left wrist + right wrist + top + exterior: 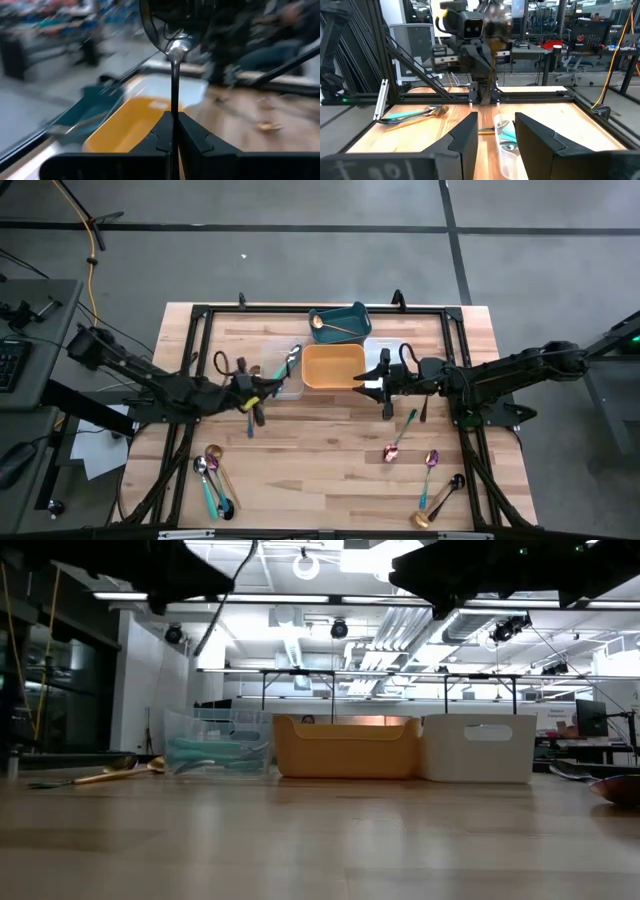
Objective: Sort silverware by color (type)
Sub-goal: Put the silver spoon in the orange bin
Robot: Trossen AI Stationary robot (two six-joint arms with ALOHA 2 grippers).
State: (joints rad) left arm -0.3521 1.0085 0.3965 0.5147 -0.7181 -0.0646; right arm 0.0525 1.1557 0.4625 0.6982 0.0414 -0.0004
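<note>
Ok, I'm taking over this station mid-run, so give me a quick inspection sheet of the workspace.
Surface: wooden table, black frame around it.
Job's things: loose spoons front left and front right; teal-handled pieces in clear bin; gold spoon in teal bin.
Other sorting bins: orange bin, white bin.
Grippers: left gripper shut on black spoon; right gripper open, empty.
Cables: yellow cable on floor.
Surroundings: lab benches and ceiling lights behind table.
</note>
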